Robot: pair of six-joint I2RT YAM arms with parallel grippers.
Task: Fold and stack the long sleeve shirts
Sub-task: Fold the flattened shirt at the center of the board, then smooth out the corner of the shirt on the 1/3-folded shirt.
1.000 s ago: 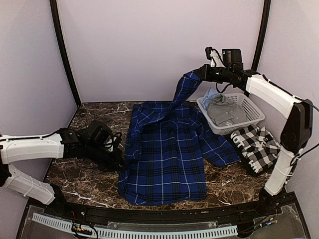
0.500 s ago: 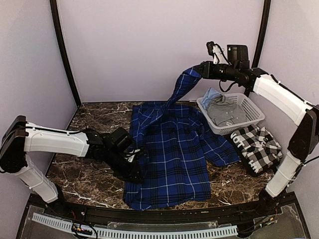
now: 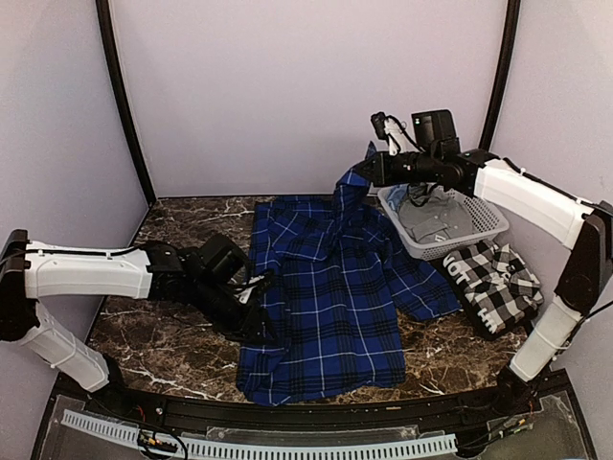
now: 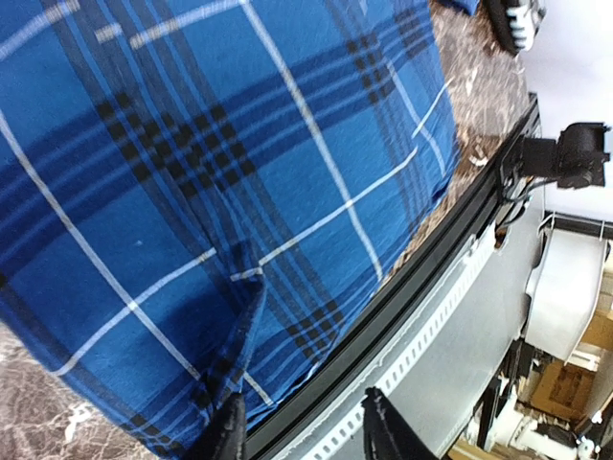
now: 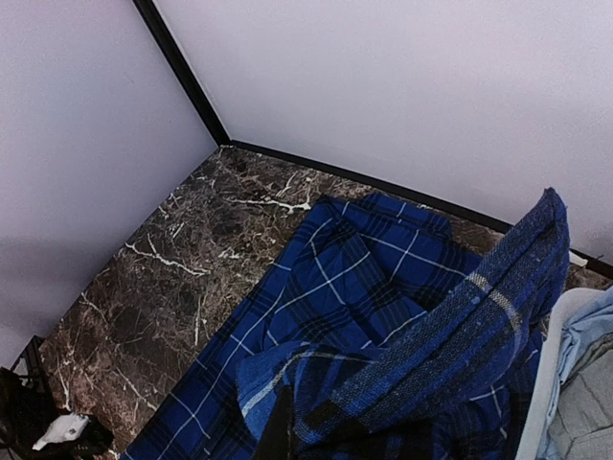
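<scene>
A dark marble table (image 3: pixel 163 356) with white veins fills the floor of a booth with pale lilac walls (image 3: pixel 287 86).

A blue plaid shirt (image 3: pixel 326 297), royal blue with black bands and thin white lines, lies spread flat over the middle of the table. It reaches from the far edge almost to the black rail (image 3: pixel 316 407) along the near edge. One arm of the shirt spreads flat toward the right. The other sleeve (image 3: pixel 350 196) rises off the far part of the shirt, up and to the right.

The right arm (image 3: pixel 532 196), white with black joints, reaches from the near right corner up and across to the far right. The left arm (image 3: pixel 81 273) stretches low over the table from the left.

A white slatted basket (image 3: pixel 450 244) sits at the far right and holds grey and light blue clothes (image 3: pixel 431 213). Just on its near side, a black-and-white check shirt (image 3: pixel 493 283) lies in a bundle at the right edge of the table.

The right gripper (image 3: pixel 369 171) hangs in the air above the far side, just left of the basket. It is closed on the end of the raised sleeve, which drapes down from it.

The left gripper (image 3: pixel 252 318) is low at the left edge of the blue shirt, near its hem. In the left wrist view, its two black fingers (image 4: pixel 230 431) stand apart with nothing between them, just above a small ridge of blue cloth.
</scene>
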